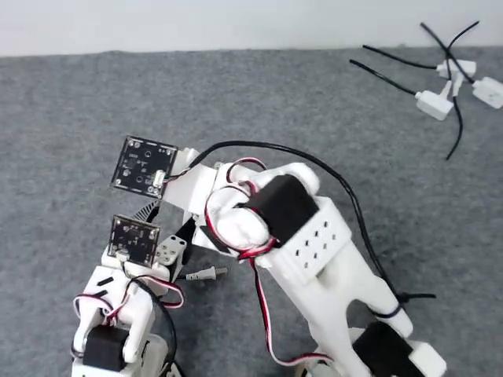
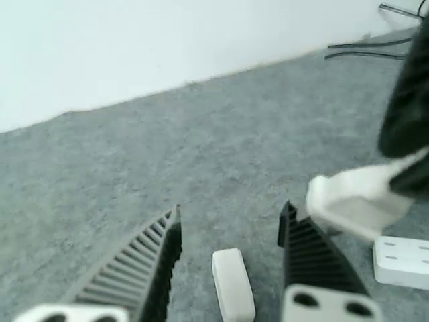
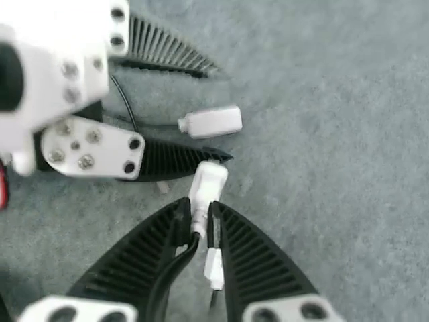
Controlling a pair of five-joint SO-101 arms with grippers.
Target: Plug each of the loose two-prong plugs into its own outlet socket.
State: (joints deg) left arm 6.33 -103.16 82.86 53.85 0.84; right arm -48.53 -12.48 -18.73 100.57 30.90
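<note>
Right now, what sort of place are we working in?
Probably a lab test bench: grey carpet-like table cover, plain white wall, a corded plug in the right claw.

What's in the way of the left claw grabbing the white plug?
Nothing visible. The plug lies on the carpet between the left gripper's open fingers. The right gripper, shut on a white connector, is close beside them.

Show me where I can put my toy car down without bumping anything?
The big bare patch of mat between the wall and the left arm. Another bare stretch lies between the right arm and the cable pile. It is crowded around the left gripper and right gripper, where plugs lie, and at the cable pile.
</note>
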